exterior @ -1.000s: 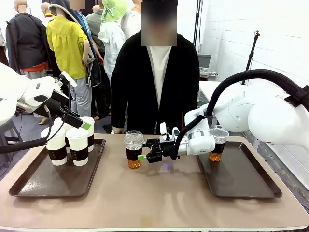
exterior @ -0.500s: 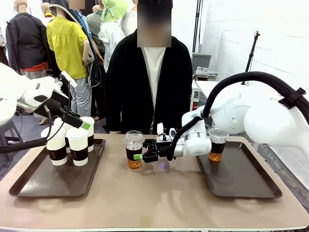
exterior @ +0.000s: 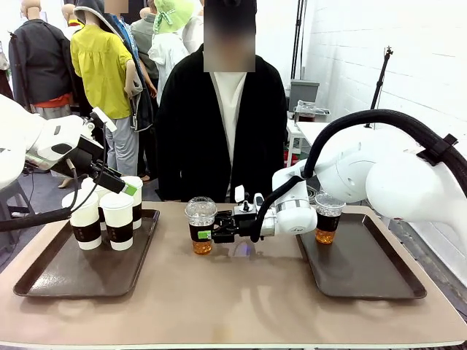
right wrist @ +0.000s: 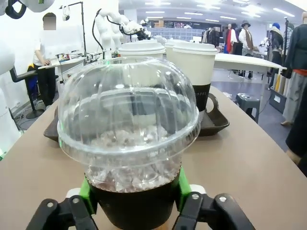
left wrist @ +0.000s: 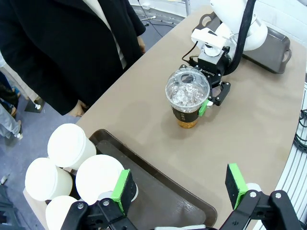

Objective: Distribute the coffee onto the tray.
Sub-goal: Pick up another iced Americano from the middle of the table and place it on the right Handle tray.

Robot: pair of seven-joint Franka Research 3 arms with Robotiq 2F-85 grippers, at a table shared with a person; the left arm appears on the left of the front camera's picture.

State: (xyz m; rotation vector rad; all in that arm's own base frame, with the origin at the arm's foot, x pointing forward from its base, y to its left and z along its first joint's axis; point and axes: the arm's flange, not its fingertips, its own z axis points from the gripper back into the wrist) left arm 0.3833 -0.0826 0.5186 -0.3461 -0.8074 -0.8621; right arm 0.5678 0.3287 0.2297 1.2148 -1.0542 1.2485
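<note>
R gripper [exterior: 210,235] at counter [exterior: 241,306] centre, jaws pinching the dark band of a clear dome-lidded cup [exterior: 201,225] of iced amber drink; green pads [right wrist: 86,189] press both sides of the cup in the R wrist view. Cup stands upright on bare counter, between the two trays. 2nd dome-lidded cup [exterior: 327,216] sits on the R tray [exterior: 365,273], far corner, partly behind the R arm. Four white lidded paper cups [exterior: 117,220] w/ brown bands cluster at the far end of the L tray [exterior: 73,273]. L gripper [left wrist: 178,187] hangs above that tray near the paper cups, jaws spread, nothing between them. Person [exterior: 222,124] in black stands at the far edge.
</note>
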